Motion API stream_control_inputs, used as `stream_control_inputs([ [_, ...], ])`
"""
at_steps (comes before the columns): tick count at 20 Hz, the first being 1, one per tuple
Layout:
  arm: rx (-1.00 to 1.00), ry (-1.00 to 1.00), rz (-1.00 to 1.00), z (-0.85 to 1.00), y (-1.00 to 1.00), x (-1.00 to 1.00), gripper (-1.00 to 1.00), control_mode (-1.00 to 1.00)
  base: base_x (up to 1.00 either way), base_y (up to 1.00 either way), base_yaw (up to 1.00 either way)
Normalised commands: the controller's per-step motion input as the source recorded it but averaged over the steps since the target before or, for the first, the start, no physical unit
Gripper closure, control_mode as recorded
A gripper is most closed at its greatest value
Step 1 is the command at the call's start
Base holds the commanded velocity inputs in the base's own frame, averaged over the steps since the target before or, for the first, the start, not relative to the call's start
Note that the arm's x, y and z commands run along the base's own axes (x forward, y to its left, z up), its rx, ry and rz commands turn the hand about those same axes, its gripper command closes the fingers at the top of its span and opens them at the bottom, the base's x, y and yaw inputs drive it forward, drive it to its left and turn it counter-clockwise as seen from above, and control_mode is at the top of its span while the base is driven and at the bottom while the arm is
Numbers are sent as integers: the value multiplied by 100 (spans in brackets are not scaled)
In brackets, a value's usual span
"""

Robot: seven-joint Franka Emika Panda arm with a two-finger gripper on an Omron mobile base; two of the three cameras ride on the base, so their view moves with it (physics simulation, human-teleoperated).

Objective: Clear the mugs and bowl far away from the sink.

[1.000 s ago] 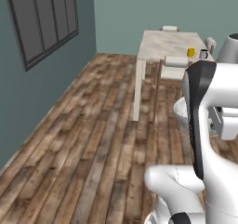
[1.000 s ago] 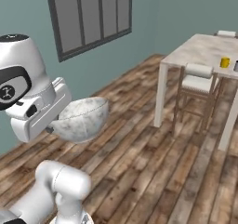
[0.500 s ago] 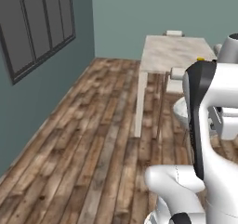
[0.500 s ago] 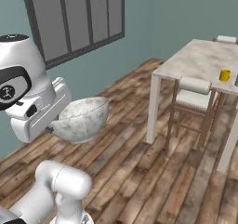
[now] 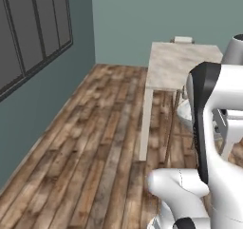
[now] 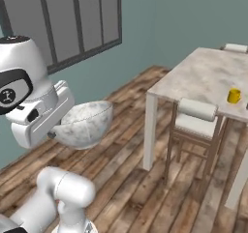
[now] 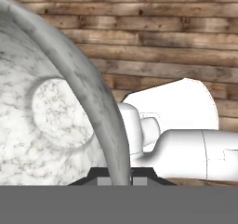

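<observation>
Gripper (image 7: pixel 120 177): you had its fingers closed on the rim of the bowl (image 6: pixel 83 124).
Bowl: it hung in the air above the wooden floor (image 6: pixel 135 179), apart from the table (image 6: pixel 203 77).
Yellow mug (image 6: pixel 234 95): it stood on the table, apparently near the edge.

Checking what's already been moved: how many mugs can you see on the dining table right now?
1. A yellow mug stands near the right edge of the table in the right base view. That edge cuts the table off, so another may be hidden beyond it.
</observation>
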Motion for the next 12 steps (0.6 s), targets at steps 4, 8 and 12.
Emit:
stream_control_inputs([
  [4, 0, 0, 0, 0, 0, 0, 100, 100, 100, 0, 0],
  [8, 0, 0, 0, 0, 0, 0, 100, 100, 100, 0, -5],
  [12, 0, 0, 0, 0, 0, 0, 100, 100, 100, 0, -9],
])
